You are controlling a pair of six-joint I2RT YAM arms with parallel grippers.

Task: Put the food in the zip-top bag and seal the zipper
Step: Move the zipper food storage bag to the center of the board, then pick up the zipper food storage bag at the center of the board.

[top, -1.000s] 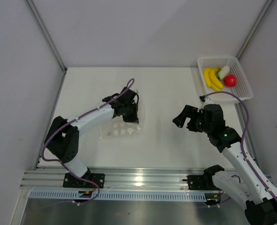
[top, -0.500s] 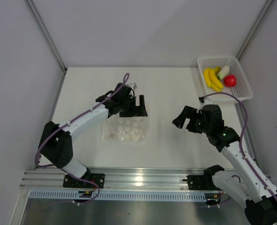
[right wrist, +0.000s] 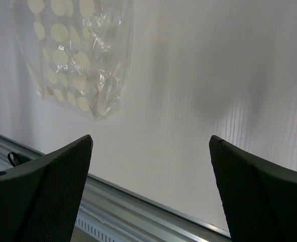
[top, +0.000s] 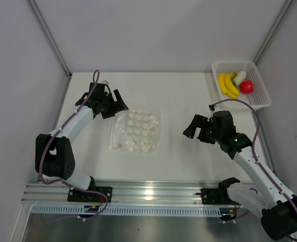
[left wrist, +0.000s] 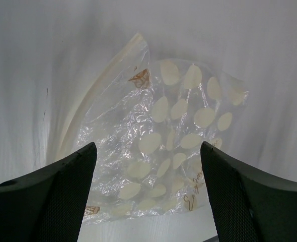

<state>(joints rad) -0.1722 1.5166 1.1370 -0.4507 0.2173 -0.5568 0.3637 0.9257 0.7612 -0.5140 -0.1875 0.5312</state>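
While apart from the zip-top bag [top: 136, 131], all food [top: 229, 85] in the basket [top: 259, 96].

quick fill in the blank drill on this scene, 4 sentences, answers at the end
1. The banana bunch, red fruit and radish all lie in the white ____.
2. The zip-top bag holds ____ of the food.
3. The left gripper and the right gripper both have their jaws ____.
4. The gripper nearer the bag is the ____ one.

Missing words: basket; none; open; left
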